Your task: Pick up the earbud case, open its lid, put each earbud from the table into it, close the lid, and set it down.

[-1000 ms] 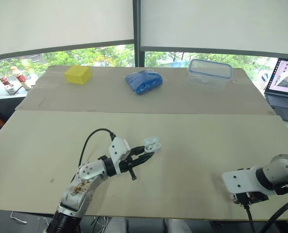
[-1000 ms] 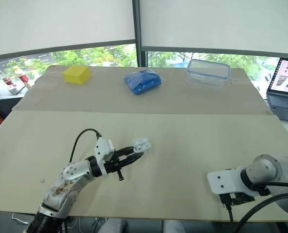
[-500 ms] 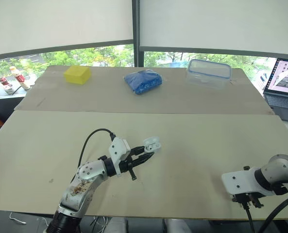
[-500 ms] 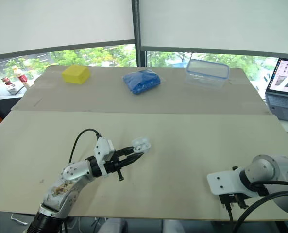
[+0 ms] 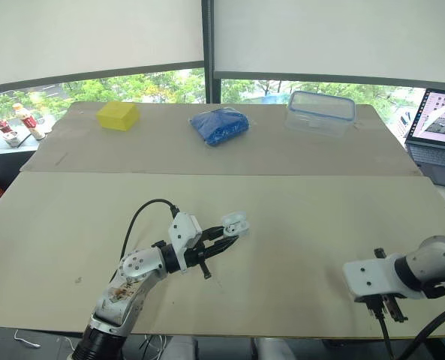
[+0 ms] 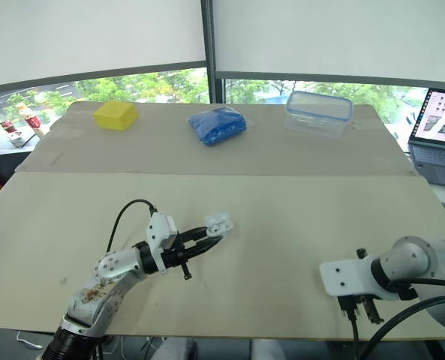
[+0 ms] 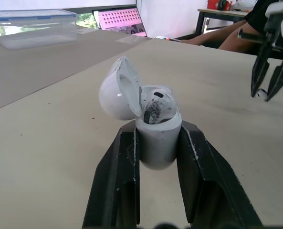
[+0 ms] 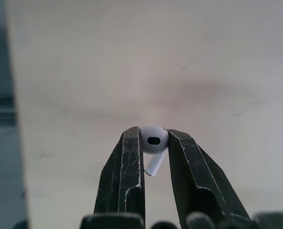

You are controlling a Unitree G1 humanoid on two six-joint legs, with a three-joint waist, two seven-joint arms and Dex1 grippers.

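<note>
the small white plastic earbud case stands upright between the two black fingers of the left end effector, which are pressed against its sides. we see it held over the near part of the pale beige table, left of the middle. its rounded lid is swung open on the hinge and tilts back to one side. a white earbud with a dark grille sits in the case's mouth.

well apart, near the table's front right edge, the right end effector points downward and pinches a second white earbud by its head, the short stem hanging between the fingers. we cannot tell whether that earbud touches the table.

along the far side of the table lie a yellow rectangular block, a crumpled blue bag and a clear plastic box with a blue-rimmed lid. an open laptop stands just beyond the right edge.
</note>
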